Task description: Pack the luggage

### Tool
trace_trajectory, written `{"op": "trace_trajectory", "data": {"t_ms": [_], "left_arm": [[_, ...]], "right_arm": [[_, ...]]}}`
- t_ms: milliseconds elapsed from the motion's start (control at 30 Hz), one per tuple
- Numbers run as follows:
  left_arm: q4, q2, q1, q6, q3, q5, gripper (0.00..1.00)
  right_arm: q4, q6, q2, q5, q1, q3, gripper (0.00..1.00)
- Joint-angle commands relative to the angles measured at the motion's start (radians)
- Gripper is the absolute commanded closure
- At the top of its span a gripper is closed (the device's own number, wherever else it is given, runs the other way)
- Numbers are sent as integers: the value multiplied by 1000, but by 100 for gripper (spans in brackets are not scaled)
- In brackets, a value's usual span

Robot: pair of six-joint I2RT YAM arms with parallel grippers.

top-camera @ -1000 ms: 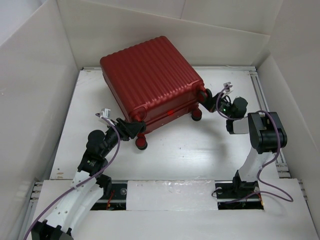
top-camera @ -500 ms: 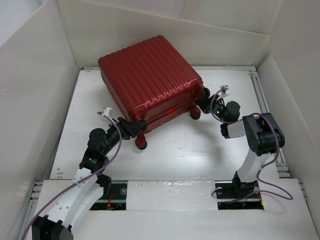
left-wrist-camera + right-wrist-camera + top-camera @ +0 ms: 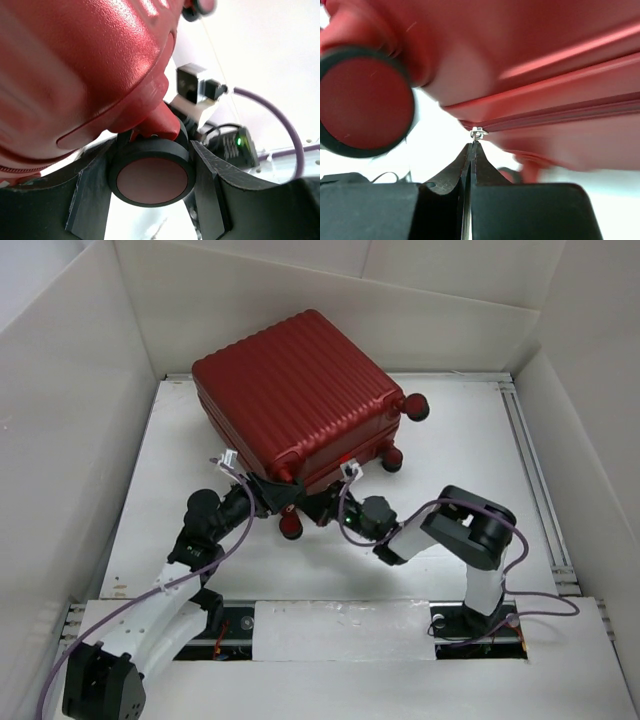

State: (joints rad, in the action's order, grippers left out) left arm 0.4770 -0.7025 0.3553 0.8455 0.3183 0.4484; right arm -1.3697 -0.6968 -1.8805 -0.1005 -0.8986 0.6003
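Dark-red ribbed hard-shell suitcase (image 3: 295, 390) sits at 12 o'clock, left gripper (image 3: 272, 496) clamps its 7 o'clock dark-rimmed wheel (image 3: 150, 179), right gripper (image 3: 470, 150) pinched closed at its 6 o'clock seam.

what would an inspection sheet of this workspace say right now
surface: white table, metal rail along its right edge
job's things: luggage closed, broad face up, wheels toward the arms
clutter: nothing seen
grippers: left gripper clamped on a wheel; right gripper shut, tips at the luggage seam
cables: purple cables loop along both arms, none seen snagged
surroundings: white walls on three sides
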Motion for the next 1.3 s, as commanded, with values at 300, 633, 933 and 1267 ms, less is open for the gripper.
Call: {"op": "trace_trajectory", "data": {"t_ms": [300,633,933,1267], "left_arm": [[307,0,70,152,90,104,100],[316,52,70,208,61,133,100],[316,52,70,195,41,124,100],[217,-10,79,74,88,102,87]], "right_arm": [[-166,-27,-196,146,-393,294,100],[-206,-116,-269,484,-413,435,100],[-252,-98,-94,616,-491,120,35],[603,-164,499,801,-599,-162,25]]}}
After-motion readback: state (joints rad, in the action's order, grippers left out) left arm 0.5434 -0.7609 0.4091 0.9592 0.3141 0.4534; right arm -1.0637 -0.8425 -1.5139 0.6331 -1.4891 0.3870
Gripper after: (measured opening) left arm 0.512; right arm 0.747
